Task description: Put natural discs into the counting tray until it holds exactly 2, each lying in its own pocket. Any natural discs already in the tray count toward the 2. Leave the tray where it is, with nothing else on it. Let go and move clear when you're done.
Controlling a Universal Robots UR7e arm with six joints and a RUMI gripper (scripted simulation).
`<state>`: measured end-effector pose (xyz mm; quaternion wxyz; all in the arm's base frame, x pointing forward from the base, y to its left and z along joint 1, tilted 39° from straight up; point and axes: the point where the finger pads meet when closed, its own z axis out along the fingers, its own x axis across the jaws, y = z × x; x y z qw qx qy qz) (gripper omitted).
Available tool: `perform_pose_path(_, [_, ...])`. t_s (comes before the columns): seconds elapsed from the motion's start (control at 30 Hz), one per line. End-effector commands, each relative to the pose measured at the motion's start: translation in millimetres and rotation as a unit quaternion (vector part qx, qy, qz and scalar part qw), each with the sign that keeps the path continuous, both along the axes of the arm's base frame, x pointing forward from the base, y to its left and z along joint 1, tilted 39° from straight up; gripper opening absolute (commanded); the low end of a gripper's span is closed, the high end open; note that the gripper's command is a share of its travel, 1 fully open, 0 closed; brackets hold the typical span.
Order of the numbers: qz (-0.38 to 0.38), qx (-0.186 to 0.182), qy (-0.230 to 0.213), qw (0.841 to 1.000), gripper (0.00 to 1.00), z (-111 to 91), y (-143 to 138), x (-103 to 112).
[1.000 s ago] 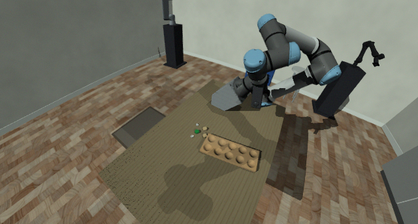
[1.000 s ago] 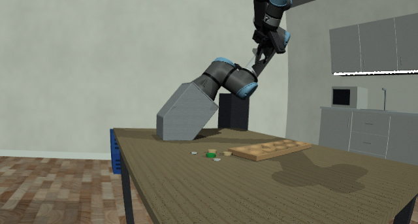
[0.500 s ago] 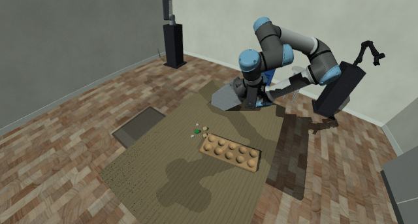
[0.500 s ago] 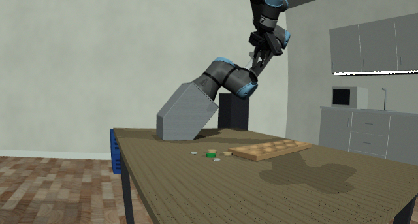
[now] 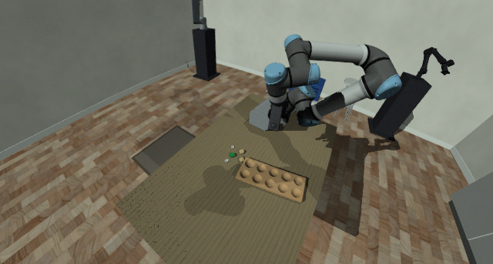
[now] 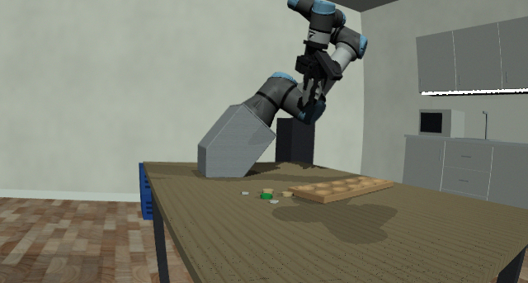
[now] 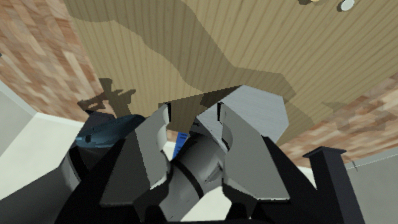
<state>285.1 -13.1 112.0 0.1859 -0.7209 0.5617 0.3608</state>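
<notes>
The wooden counting tray (image 5: 271, 179) lies on the table's right half, and it also shows in the exterior view (image 6: 340, 188). Its pockets look empty. Two natural discs (image 5: 241, 152) (image 5: 241, 159) lie on the table just left of the tray's near end, as the exterior view shows too (image 6: 268, 191) (image 6: 287, 194). My gripper (image 6: 309, 96) hangs high above the table's far end, near the arm's base, pointing down. In the wrist view its fingers stand partly apart with nothing between them.
A green disc (image 5: 232, 155) and two small white discs (image 5: 232, 146) (image 5: 226, 160) lie beside the natural discs. The arm's grey base block (image 6: 233, 140) stands at the table's far end. A blue crate (image 6: 143, 192) sits behind the table's edge.
</notes>
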Motion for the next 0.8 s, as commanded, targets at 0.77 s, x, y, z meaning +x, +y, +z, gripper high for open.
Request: perform_pose_path(0.77, [-0.102,-0.048,-0.162,0.98,0.28,-212.2,-41.0,62.1])
